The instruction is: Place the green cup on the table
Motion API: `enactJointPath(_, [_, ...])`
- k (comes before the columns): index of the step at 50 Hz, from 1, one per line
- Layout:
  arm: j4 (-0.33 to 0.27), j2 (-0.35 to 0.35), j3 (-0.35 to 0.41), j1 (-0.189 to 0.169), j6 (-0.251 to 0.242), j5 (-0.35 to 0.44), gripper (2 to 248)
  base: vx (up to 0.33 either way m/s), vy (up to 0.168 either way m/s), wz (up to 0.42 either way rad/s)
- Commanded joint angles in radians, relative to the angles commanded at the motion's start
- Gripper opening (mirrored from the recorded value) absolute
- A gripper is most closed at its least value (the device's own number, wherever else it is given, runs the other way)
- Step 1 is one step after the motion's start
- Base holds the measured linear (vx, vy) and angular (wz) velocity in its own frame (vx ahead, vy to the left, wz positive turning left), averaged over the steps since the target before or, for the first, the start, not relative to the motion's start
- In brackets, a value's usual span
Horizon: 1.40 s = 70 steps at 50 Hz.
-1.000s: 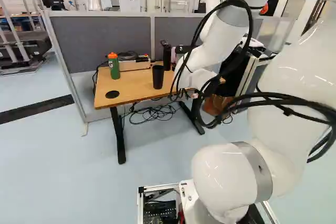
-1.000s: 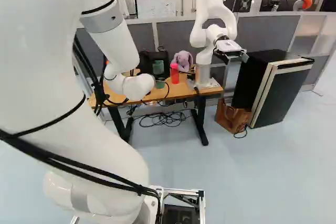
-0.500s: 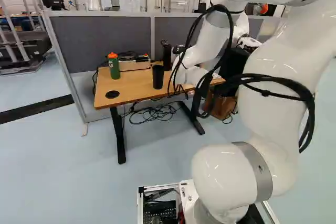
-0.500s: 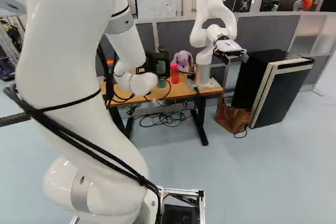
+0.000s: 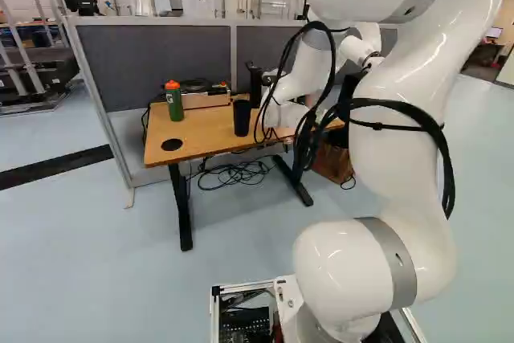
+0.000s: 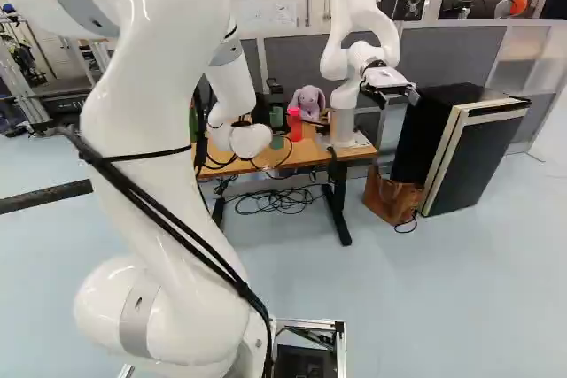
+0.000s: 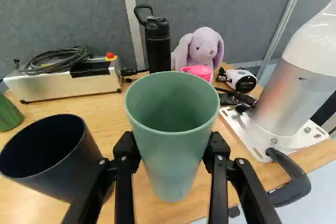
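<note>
Fingers (image 7: pixel 216 150) of the robot pinch the green cup (image 7: pixel 173 166) from both sides, holding it mouth up above the table (image 7: pixel 107 116); whether its base touches the wood cannot be told. Just beside one finger stands a dark cup (image 7: pixel 86 163), with a green bottle (image 7: pixel 7 115) on its far side from the fingers. Directly ahead, past the green cup, are a pink-lidded bottle (image 7: pixel 198 71), a lilac plush rabbit (image 7: pixel 203 48) and a black bottle (image 7: pixel 158 48). Ahead on the dark cup's side sits a metal box (image 7: pixel 68 86) carrying coiled cable (image 7: pixel 59 59) and a red button (image 7: pixel 109 55). On the fingers' opposite side, another robot (image 7: pixel 302 77) rises from a plate (image 7: pixel 268 140), a black clamp (image 7: pixel 290 184) near it at the table's edge. A grey partition (image 7: pixel 84 11) backs the scene; farther off on that robot's side, a brown bag (image 6: pixel 394 201) rests on the floor (image 6: pixel 425 289).
</note>
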<state>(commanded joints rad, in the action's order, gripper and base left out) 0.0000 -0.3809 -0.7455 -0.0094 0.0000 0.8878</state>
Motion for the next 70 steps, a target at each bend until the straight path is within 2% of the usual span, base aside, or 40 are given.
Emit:
enactJointPath(26, [0.0,-0.151,-0.127,-0.007,0.0,0.036,126,0.0,0.0,0.0])
enactJointPath(42, [0.0,-0.196,-0.146,-0.008,0.0,0.037,126,0.0,0.0,0.0])
enactJointPath(53, [0.0,-0.204,-0.148,-0.008,0.0,0.037,129,0.0,0.0,0.0])
enactJointPath(54, [0.0,-0.204,-0.148,-0.008,0.0,0.037,159,0.0,0.0,0.0])
enactJointPath(58, [0.0,-0.204,-0.148,-0.008,0.0,0.037,159,0.0,0.0,0.0])
enactJointPath(59, [0.0,-0.204,-0.148,-0.008,0.0,0.037,192,0.0,0.0,0.0])
enactJointPath(63, [0.0,-0.204,-0.148,-0.008,0.0,0.037,192,0.0,0.0,0.0])
enactJointPath(64, [0.0,-0.204,-0.148,-0.008,0.0,0.037,226,0.0,0.0,0.0])
enactJointPath(69, [0.0,-0.204,-0.148,-0.008,0.0,0.037,226,0.0,0.0,0.0])
enactJointPath(70, [0.0,-0.204,-0.148,-0.008,0.0,0.037,247,0.0,0.0,0.0])
